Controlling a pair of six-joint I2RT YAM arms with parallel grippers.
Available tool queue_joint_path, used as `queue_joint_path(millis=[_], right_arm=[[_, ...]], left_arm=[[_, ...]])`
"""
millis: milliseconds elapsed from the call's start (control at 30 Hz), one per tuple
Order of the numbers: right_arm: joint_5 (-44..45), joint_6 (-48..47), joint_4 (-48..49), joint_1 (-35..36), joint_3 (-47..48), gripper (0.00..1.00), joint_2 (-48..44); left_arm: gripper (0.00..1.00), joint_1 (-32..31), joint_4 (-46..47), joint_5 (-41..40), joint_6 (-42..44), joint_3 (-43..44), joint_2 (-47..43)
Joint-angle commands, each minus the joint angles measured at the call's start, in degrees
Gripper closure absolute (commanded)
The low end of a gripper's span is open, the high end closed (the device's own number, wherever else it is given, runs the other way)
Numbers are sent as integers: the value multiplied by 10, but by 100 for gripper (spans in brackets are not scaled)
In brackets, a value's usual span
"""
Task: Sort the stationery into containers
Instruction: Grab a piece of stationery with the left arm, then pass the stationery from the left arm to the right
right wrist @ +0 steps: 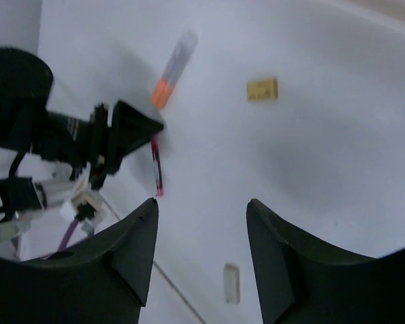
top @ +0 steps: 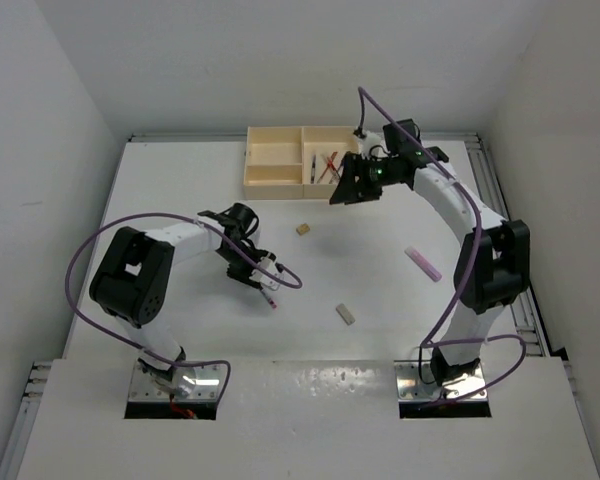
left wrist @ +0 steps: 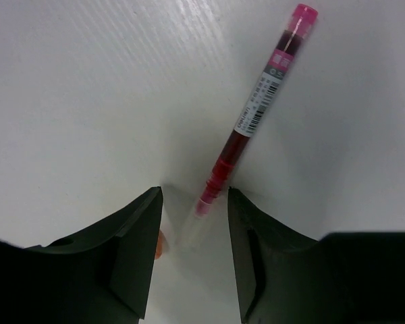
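A red pen (left wrist: 256,111) lies on the white table, its clear end between the fingers of my left gripper (left wrist: 194,192), which is open around it. The pen also shows in the top view (top: 270,295) and in the right wrist view (right wrist: 156,165). A short orange marker (right wrist: 172,67) lies just beyond the left gripper (top: 260,272). My right gripper (top: 348,190) is open and empty, above the table in front of the cream tray (top: 275,180). Several pens (top: 325,165) lie in the tray's right compartment. A tan block (top: 303,229) and a beige-grey eraser (top: 346,314) lie mid-table.
A pink flat stick (top: 423,263) lies on the table to the right, near the right arm. Purple cables loop off both arms. White walls enclose the table on three sides. The tray's two left compartments look empty.
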Motion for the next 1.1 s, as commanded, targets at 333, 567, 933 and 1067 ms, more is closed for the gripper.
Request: queue_joint_path(millis=[333, 567, 933, 1067], right_arm=[[-91, -74, -113, 13, -78, 52, -23], [-111, -61, -112, 56, -125, 45, -42], [-144, -23, -96, 154, -146, 34, -71], [-162, -19, -102, 168, -151, 33, -77]], left_arm=[[71, -15, 1, -45, 33, -71, -8], [94, -61, 4, -14, -25, -69, -86], [100, -160, 2, 57, -217, 52, -190], [100, -185, 10, 44, -241, 63, -197]])
